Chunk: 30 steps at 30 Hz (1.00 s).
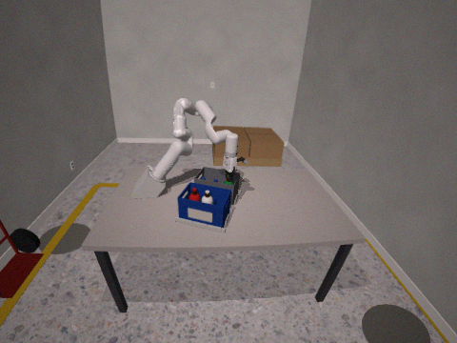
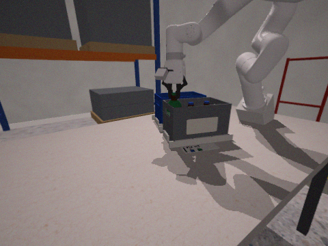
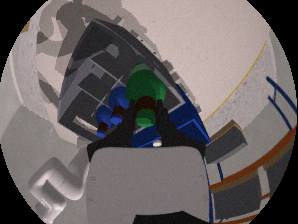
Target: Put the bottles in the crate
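My gripper [image 1: 229, 175] [image 2: 173, 96] [image 3: 145, 106] is shut on the neck of a green bottle [image 1: 228, 182] [image 2: 175, 103] [image 3: 142, 84]. The bottle is upright, its body mostly inside the grey crate [image 2: 178, 120] [image 3: 75, 95] at the end away from the arm's base; its bottom is hidden. Two blue bottles [image 3: 119, 96] [image 3: 103, 113] stand in the same crate. The blue crate [image 1: 221, 210] [image 2: 158, 106] [image 3: 193, 132] holds a red bottle [image 1: 194, 196] and a white bottle [image 1: 207, 199]. The pick list [image 2: 205, 147] shows a blue and a green mark; its counts are too blurred to read.
Both crates stand close together on the table [image 1: 286, 214] [image 2: 85, 178], with low pale rails [image 2: 205, 140] around their feet. The grey crate has thin dividers and raised walls around the gripper. The arm's base [image 1: 148, 186] [image 2: 256, 113] stands at the table's side.
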Each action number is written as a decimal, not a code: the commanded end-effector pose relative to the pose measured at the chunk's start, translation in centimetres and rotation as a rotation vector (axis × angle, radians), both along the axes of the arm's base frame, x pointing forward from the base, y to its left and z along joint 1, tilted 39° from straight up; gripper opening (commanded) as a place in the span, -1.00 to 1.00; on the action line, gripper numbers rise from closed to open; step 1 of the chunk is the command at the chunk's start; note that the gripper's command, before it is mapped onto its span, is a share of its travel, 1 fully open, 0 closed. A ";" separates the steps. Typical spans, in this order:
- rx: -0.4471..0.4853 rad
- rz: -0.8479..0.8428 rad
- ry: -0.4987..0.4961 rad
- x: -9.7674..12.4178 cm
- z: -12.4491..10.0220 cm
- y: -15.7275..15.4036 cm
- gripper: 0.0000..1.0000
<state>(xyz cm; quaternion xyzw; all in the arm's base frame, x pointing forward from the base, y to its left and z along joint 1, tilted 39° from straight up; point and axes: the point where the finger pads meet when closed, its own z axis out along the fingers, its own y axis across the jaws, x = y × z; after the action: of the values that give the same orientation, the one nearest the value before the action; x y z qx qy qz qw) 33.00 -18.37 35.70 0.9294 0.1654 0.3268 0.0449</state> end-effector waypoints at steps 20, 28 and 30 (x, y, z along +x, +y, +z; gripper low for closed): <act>-0.003 -0.001 -0.003 1.3 -1.4 0.0 -1.00; -0.003 -0.001 -0.003 1.4 -1.6 0.0 -1.00; -0.003 -0.001 -0.003 1.5 -1.6 0.0 -1.00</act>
<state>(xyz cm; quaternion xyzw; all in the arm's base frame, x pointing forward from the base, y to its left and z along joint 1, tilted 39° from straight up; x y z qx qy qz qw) 34.38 -18.33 34.01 0.9293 0.1653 0.3270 0.0452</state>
